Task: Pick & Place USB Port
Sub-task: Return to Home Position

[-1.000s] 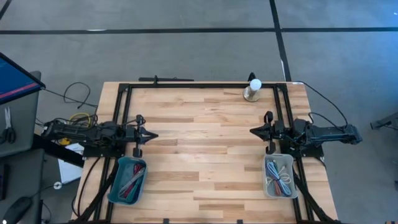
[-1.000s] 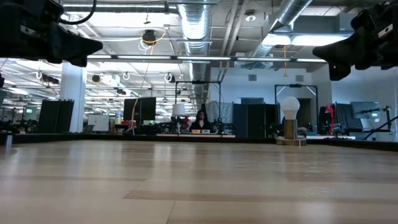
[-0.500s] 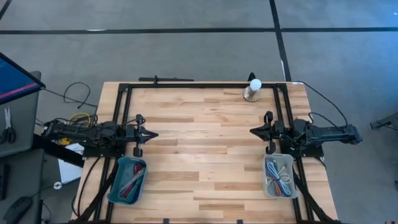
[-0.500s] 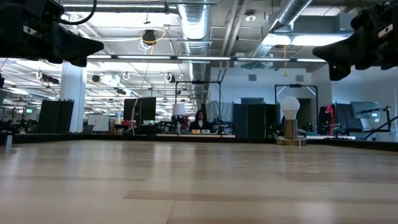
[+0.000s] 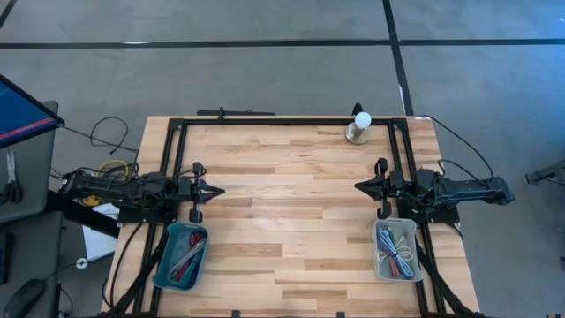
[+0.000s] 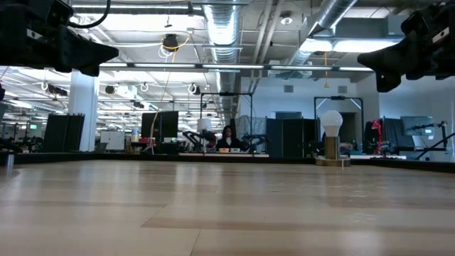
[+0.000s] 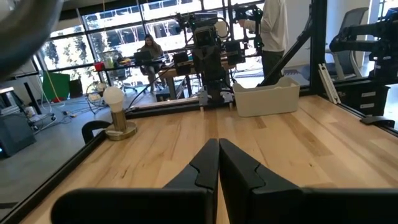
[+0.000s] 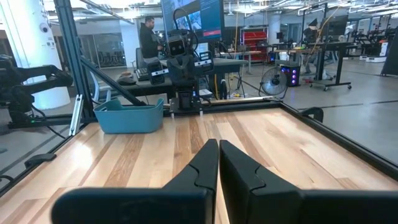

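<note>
Now L pincer (image 5: 220,192), R pincer (image 5: 357,186) both together over wood table (image 5: 291,231) — open office (image 6: 142,131) behind.

My table (image 5: 291,203) has two bins near its front, well apart. The left bin (image 5: 187,226) sits by the left edge and the right bin (image 5: 395,222) by the right edge. Cables (image 5: 184,261) lie in the left bin, and more cables (image 5: 397,258) lie in the right bin. My left gripper (image 5: 216,191) hangs just behind the left bin. My right gripper (image 5: 359,186) hangs just behind the right bin. A little lamp (image 5: 358,129) stands at the back edge, toward the right.
</note>
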